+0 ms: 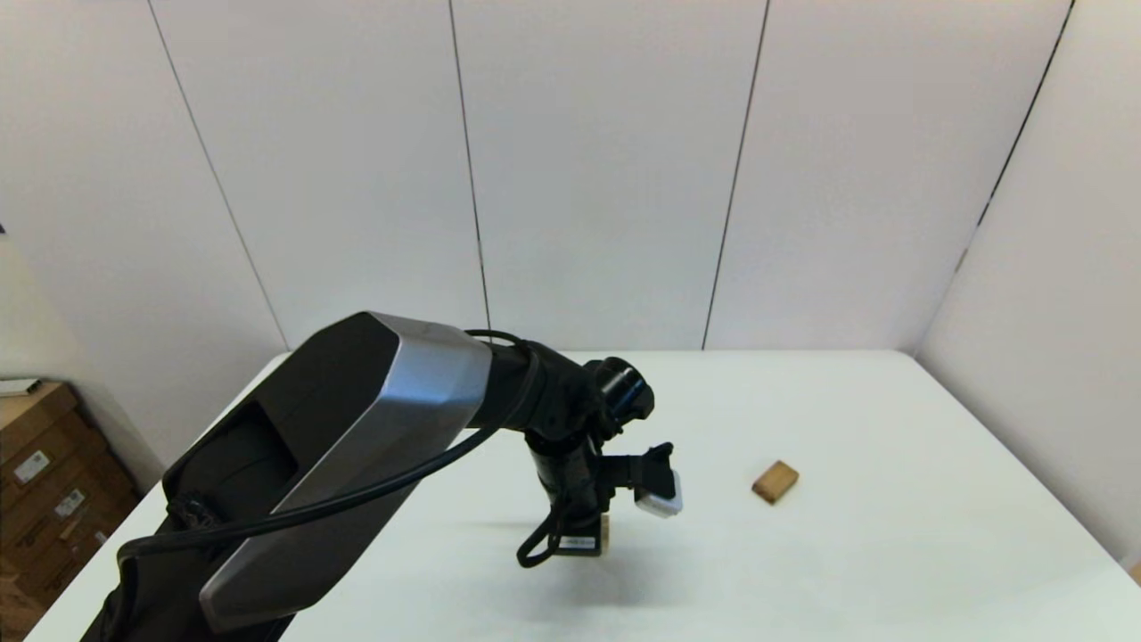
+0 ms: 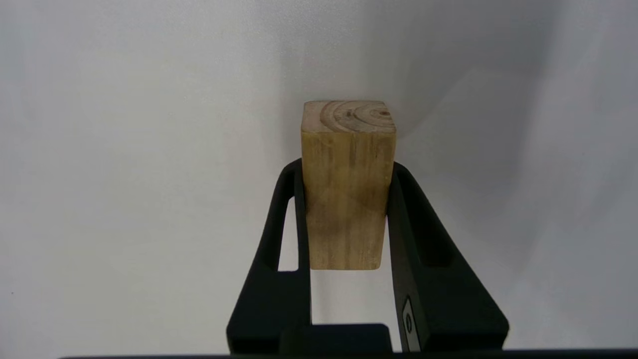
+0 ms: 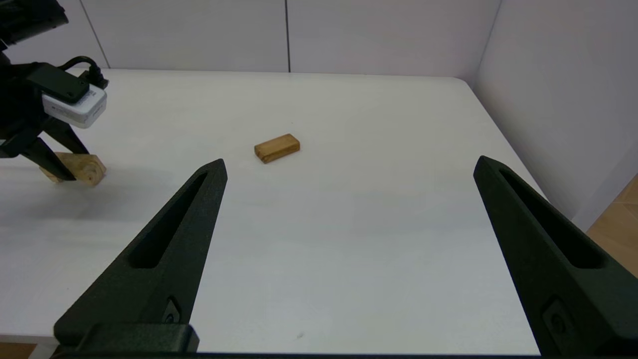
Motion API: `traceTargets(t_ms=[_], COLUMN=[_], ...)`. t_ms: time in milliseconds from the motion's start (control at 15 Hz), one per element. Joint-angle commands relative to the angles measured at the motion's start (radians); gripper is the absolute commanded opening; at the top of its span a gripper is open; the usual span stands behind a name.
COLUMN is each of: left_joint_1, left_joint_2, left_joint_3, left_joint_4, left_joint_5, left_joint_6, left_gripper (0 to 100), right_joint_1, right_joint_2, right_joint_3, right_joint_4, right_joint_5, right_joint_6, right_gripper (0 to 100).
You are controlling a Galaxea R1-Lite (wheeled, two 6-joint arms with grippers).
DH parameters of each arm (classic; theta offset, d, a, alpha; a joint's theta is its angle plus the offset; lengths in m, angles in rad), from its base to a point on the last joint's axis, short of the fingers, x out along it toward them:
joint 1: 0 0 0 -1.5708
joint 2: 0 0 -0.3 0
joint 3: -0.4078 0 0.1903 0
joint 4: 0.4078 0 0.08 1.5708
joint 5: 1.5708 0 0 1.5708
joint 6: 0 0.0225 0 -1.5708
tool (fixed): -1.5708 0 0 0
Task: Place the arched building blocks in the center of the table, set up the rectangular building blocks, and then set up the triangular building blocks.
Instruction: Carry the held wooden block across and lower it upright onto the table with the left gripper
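the white table [image 1: 891, 553] with rounded corners fills the lower part of the head view, backed by pale wall panels. the left arm [image 1: 357, 446], black with a silver shell, reaches in over the table's middle, and its left gripper [image 2: 346, 167] points down at the surface with the jaws closed narrow on the arched building block [image 2: 347, 189]. this block is chunky light-brown wood; the left wrist view shows a long flat face with faint grain and a square end with curved growth rings, while the notch itself is not visible there. in the right wrist view the same block sits low at the table, a rounded edge showing beside the black fingers; whether it touches the surface i cannot tell. the right gripper [image 3: 349, 167] hangs over the table's right part with its jaws spread wide and nothing between them. the rectangular building block [image 1: 775, 481], a small flat plain tan slab, lies on the table well apart to the right of the left gripper.
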Motion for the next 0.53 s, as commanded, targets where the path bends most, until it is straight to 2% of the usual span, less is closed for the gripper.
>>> traceTargets(t_ms=[67,533], left_joint_1=[-0.001,0.013], left_joint_2=[0.002,-0.03], left_joint_3=[-0.005,-0.007], left_joint_4=[0.006,0.004], left_joint_5=[0.0,0.0], left_joint_6=[0.005,-0.014], left_gripper=[100,100], right_joint_1=[0.0,0.0], right_joint_2=[0.0,0.0], right_joint_3=[0.0,0.0], right_joint_4=[0.0,0.0], right_joint_5=[0.0,0.0], right_joint_6=[0.0,0.0], right_gripper=[100,100])
